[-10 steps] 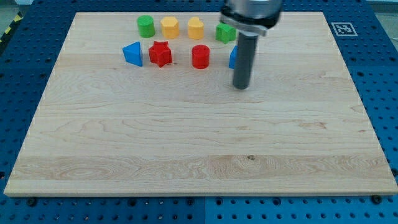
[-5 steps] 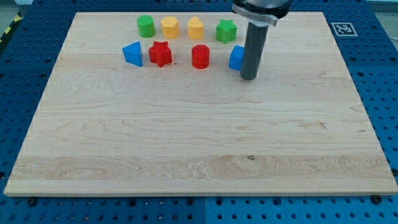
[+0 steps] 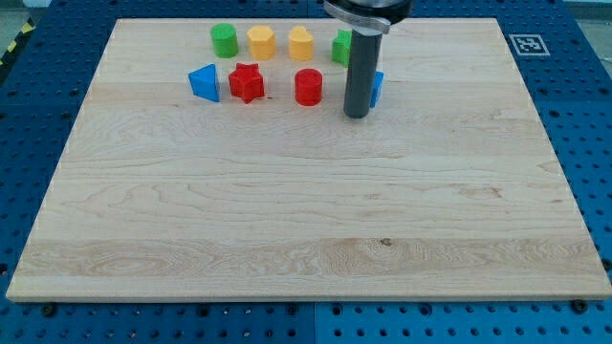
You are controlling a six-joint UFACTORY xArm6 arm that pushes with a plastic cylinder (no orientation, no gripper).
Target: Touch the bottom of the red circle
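The red circle block stands on the wooden board near the view's top, in the lower row of blocks. My tip rests on the board to the right of the red circle and a little below it, with a small gap between them. The rod covers most of a blue block behind it and part of a green star block.
A red star block and a blue triangle-like block lie left of the red circle. Above them stand a green cylinder and two yellow blocks. A marker tag sits at the board's top right.
My tip moved up and right, then back left toward the red circle. It now covers the blue block. No block has visibly moved.
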